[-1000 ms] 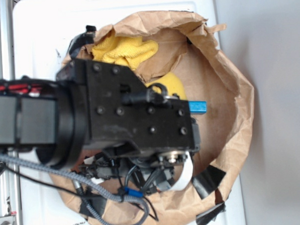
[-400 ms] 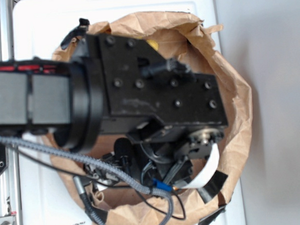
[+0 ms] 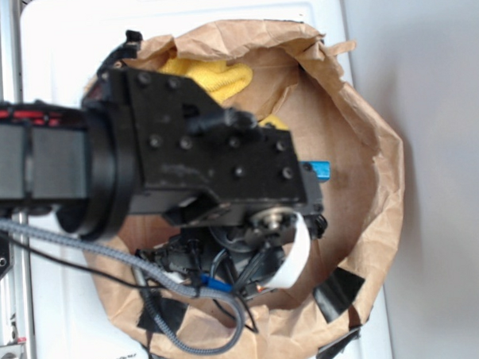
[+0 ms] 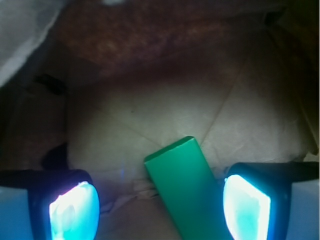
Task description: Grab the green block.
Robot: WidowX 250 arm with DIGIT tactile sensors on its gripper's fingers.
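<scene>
1. Over the middle of a crumpled brown paper bag (image 3: 365, 134), seen from above, the black arm and wrist block of the robot reach in from nine o'clock and hide most of the bag's floor.
2. From the wrist camera, the gripper (image 4: 160, 210) stands wide, its two pads glowing pale cyan at the lower corners, one at seven o'clock and one at five o'clock.
3. Between those pads lies the green block (image 4: 187, 190), a flat, smooth, hard-edged bar running from the centre down toward six o'clock. It is turned at a slant and sits closer to the five o'clock pad (whether it touches that pad I cannot tell).
4. My reading of the step: the approach is nearly finished and the closing has not begun. Nothing is held.
5. The next move seems to call for a small shift toward five o'clock to centre the bar, perhaps a slight twist to square the pads to its long sides, then lowering and closing.
6. The bag floor is creased, matte paper with fold lines, a soft and uneven bed.
7. In the overhead view, a nubbly yellow cloth (image 3: 207, 76) bunches at twelve o'clock, and a small blue block (image 3: 322, 171) peeps out at three o'clock of the wrist.
</scene>
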